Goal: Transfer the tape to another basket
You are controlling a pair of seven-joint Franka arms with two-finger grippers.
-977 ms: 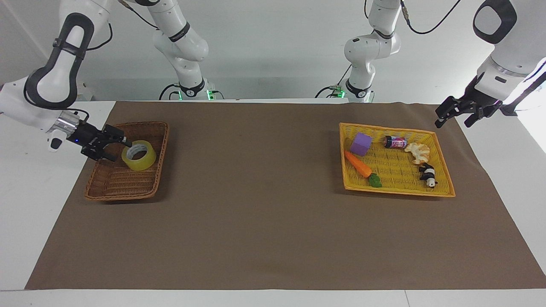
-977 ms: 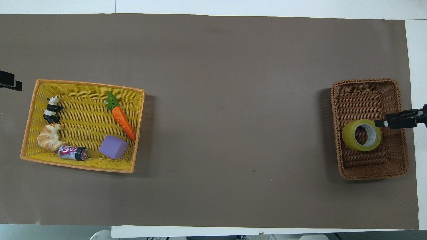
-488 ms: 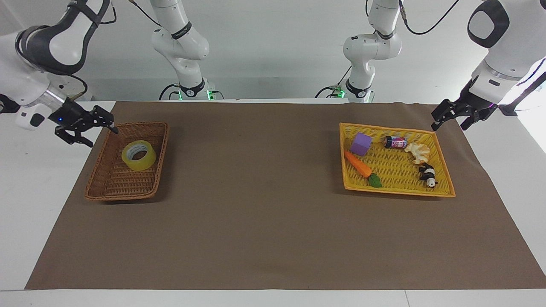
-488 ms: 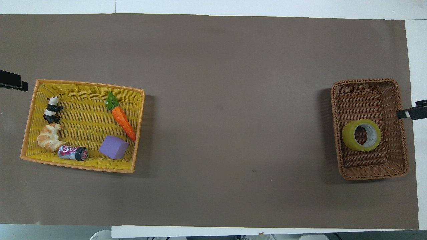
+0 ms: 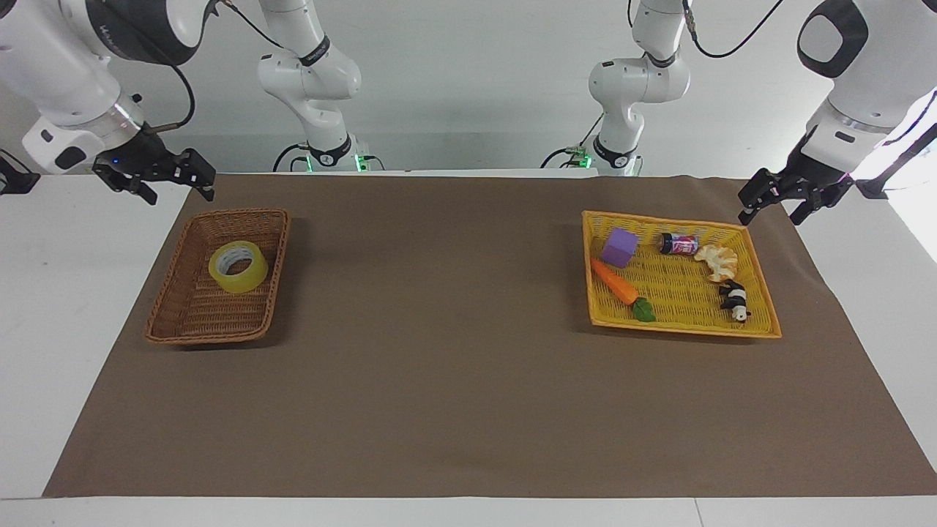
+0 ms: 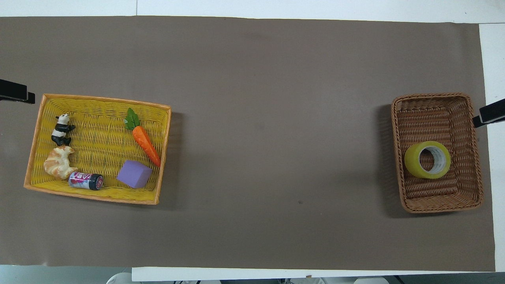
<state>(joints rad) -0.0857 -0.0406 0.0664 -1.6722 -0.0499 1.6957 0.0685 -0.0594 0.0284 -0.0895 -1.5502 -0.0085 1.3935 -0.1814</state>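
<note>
The yellow tape (image 5: pixel 238 266) lies flat in the dark brown wicker basket (image 5: pixel 205 333) at the right arm's end of the table. It also shows in the overhead view (image 6: pixel 427 159), in the half of the brown basket (image 6: pixel 434 96) nearer to the robots. My right gripper (image 5: pixel 181 196) is open and empty, raised over the mat's edge beside the basket; only a tip of it shows in the overhead view (image 6: pixel 491 114). My left gripper (image 5: pixel 768 218) is open and empty, raised beside the yellow basket; a tip of it shows in the overhead view (image 6: pixel 15 91).
The bright yellow basket (image 5: pixel 681 329) at the left arm's end holds a purple block (image 5: pixel 619 247), a carrot (image 5: pixel 618 287), a small can (image 5: pixel 678 244), a croissant (image 5: pixel 717 261) and a panda figure (image 5: pixel 734 300). A brown mat (image 5: pixel 439 351) covers the table.
My right gripper has let go of the tape's rim, risen and drawn back out of the brown basket. The tape has stayed in the basket. My left gripper has barely shifted.
</note>
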